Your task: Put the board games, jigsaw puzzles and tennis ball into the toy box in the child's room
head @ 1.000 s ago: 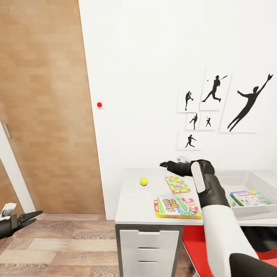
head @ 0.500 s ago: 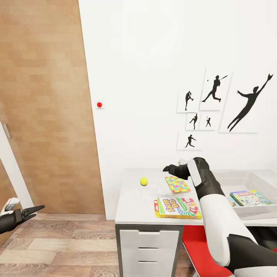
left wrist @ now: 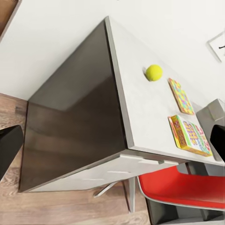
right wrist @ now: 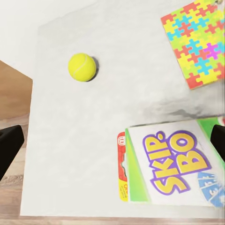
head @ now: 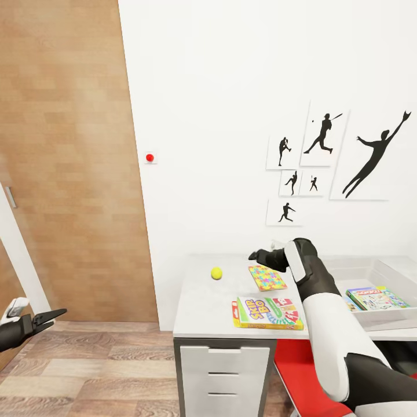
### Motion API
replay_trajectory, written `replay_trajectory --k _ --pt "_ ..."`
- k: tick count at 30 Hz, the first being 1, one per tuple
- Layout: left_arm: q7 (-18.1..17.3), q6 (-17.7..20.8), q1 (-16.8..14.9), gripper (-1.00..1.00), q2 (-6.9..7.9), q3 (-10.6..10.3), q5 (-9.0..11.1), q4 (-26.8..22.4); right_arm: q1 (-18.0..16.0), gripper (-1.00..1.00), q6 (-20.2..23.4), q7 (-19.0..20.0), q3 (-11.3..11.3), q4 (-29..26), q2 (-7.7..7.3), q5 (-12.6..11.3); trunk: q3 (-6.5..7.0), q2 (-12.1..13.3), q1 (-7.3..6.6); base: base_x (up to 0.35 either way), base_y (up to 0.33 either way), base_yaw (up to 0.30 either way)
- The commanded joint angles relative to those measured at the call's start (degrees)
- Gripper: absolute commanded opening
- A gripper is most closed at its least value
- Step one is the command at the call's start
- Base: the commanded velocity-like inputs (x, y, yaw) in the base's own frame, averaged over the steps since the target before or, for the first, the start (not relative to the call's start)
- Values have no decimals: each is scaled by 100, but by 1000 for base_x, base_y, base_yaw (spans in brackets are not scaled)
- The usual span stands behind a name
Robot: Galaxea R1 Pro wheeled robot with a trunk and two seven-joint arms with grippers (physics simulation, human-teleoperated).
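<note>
While the right gripper hovers spread open above the table, a yellow tennis ball rests beside a jigsaw puzzle; left gripper open near the floor.

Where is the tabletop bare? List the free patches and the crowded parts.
The white table is bare along its door-side edge, left of the yellow tennis ball and the Skip-Bo game box. A smaller gap lies between the ball and the multicoloured jigsaw puzzle. It is crowded on the right: the puzzle, the Skip-Bo box and the shallow white toy box, which holds game boxes.
</note>
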Motion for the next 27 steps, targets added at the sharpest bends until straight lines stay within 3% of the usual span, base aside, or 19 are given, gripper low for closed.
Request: replay_trajectory --k 1,8,16,27 --pt "-14 27 -5 100 0 3 13 2 -4 100 18 -58 -17 -3 -20 -67 -9 -6 1 0 0 0" --pt "-49 18 -5 100 1 5 17 3 2 100 18 -56 -20 17 -205 -83 -9 -6 1 15 73 0" --pt "-55 37 -5 100 4 5 17 3 -4 100 18 -69 -37 263 -253 -85 -31 -6 1 137 197 -22" --pt "-57 16 -5 100 5 13 18 11 -6 100 18 -65 -37 364 -264 -78 -107 -6 1 146 32 -120"
